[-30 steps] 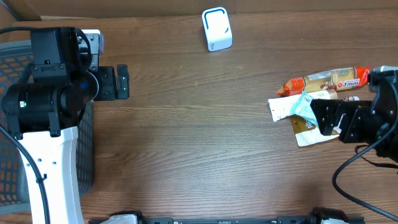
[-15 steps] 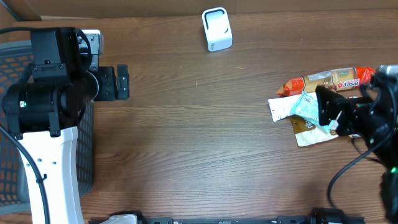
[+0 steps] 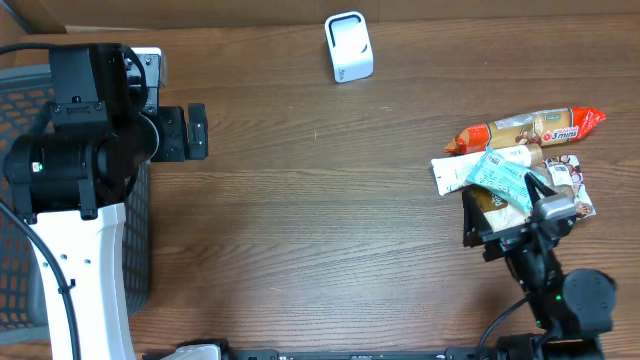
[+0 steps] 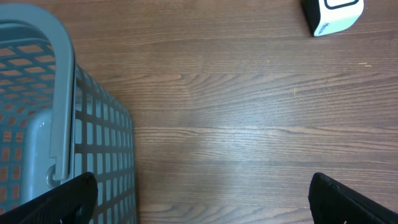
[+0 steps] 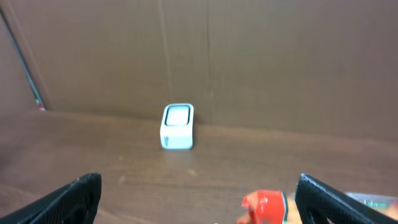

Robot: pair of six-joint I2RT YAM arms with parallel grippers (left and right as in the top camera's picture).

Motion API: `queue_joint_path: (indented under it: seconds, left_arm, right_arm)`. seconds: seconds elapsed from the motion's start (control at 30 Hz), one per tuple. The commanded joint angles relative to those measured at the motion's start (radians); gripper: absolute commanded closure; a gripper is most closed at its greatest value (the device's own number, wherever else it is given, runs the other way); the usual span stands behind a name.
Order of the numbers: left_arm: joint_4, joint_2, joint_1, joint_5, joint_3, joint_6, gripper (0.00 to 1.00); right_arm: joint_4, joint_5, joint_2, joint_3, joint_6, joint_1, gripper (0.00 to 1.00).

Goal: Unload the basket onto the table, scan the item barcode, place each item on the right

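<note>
Overhead, I see the packet pile [image 3: 515, 170] well right of the scanner [image 3: 348, 47]. My right gripper [image 3: 484, 232] is there too, spread wide and empty. The left gripper [image 3: 192, 131] gapes empty, left of the scanner. Left wrist: the basket [image 4: 62, 112] sits far left of the scanner. Right wrist: a red packet [image 5: 264, 208] shows right of the scanner.

**Words on the Packets**

The long orange packet [image 3: 525, 130] has a small label near its right end. It reads "3 mins". The white packet [image 3: 452, 175] and the teal packet [image 3: 500, 172] just below it have print too, but it is too small to read.
</note>
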Motion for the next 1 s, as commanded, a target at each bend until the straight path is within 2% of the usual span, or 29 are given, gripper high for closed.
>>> queue_joint_path:
  seconds: [0.0,0.37,0.6,0.97]
  left_arm:
    - [0.004,0.004,0.004,-0.006,0.007,0.019,0.01]
    - [0.003,0.003,0.004,-0.006,0.007,0.019,0.0]
    - [0.004,0.003,0.004,-0.006,0.007,0.019,0.0]
    - [0.004,0.004,0.004,-0.006,0.007,0.019,0.01]
  right_arm:
    - [0.053,0.13,-0.081,-0.114,-0.002,0.035,0.0]
    - [0.147,0.178,-0.257,-0.32,-0.002,0.037,0.0]
    - [0.04,0.177,-0.275,-0.32,-0.001,0.038,0.0]
    - [0.034,0.169,-0.274,-0.32,0.029,0.037,0.0]
